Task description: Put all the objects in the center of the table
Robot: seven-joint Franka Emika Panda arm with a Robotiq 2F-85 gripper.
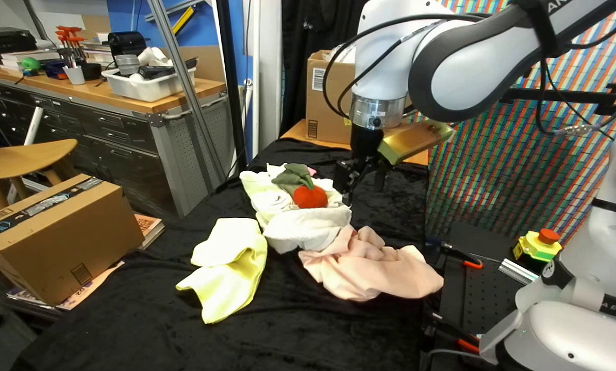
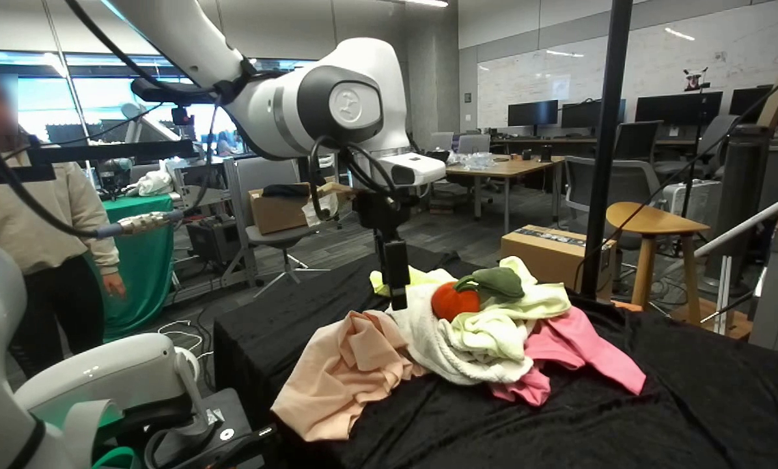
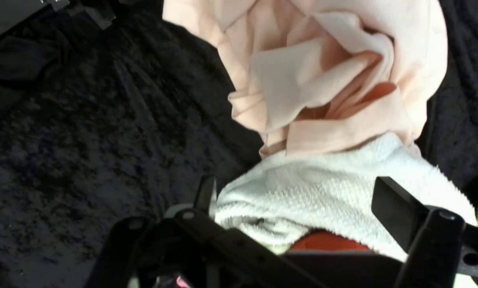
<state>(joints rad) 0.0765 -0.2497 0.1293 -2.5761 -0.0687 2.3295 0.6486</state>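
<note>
Closest to the wrist camera, the gripper (image 3: 297,198) stands released, its two black fingers (image 3: 397,216) spread far apart. Between them shows a white cloth (image 3: 311,188), with one finger out over its face and the other by its edge; whether either touches it cannot be told. In both exterior views the gripper points downward at the side of the heap that this cloth helps form. On the heap, against the white cloth, sits a red-orange ball (image 1: 310,198), and a dark green leaf-shaped piece (image 2: 500,284) lies beside it, resting on a pale yellow-green cloth (image 2: 548,301). From under that, in an exterior view, a pink cloth (image 2: 590,345) spreads out onto the black-draped table (image 1: 132,319). Crumpled on the side of the heap across from the pink one, a peach cloth (image 1: 369,268) touches the white cloth. A bright yellow cloth (image 1: 230,278), loosely folded, lies just beside the white one on the table.

Farther out, a cardboard box (image 1: 65,237) stands near the table, with a wooden stool (image 1: 27,154) near it and a drawer workbench (image 1: 117,135) bearing a white bin (image 1: 145,90). Another cardboard box (image 1: 333,108) stands just past one end of the table. A red button (image 1: 548,236) on a yellow base sits near the robot's base (image 1: 570,335). In an exterior view, a person (image 2: 47,251) stands well apart from the heap, beyond the robot's base.
</note>
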